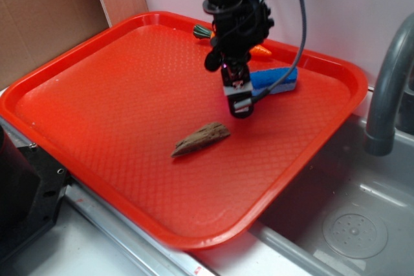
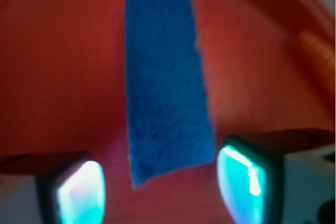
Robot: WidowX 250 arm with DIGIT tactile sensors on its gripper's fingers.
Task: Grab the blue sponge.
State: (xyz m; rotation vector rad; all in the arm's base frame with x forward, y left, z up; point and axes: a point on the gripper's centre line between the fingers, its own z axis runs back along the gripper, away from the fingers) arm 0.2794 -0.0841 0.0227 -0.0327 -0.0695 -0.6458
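Exterior and wrist views of the black WidowX gripper [image 1: 240, 105] poised over a red textured plastic tray [image 1: 116, 95]. The small rectangular sponge with a bright blue top layer over a pale lower layer [image 1: 275, 81] lies flat near the tray's far right rim, just beside and partly behind the gripper in the exterior view. In the wrist view the blue sponge [image 2: 165, 77] runs lengthwise away from the camera, its near end lying between the two fingertips [image 2: 79, 190], which stand spread apart with nothing between them: the gripper is released and empty, apparently above the sponge rather than touching it.

Risks, as judged from this pose:
- Only the near end of the sponge sits between the fingers; a closure here may pinch the edge, and the soft block could fold or slip out on lifting.
- The sponge lies slightly skewed to the finger line; an uneven descent may push it aside instead of straddling it.
- Descending too far may press the fingertips into the tray.
- The orange toy carrot [image 1: 261, 50] lies near the sponge at the rim; the brown wood-like wedge [image 1: 201, 139] lies apart, nearer the tray's middle, and is less likely to interfere.
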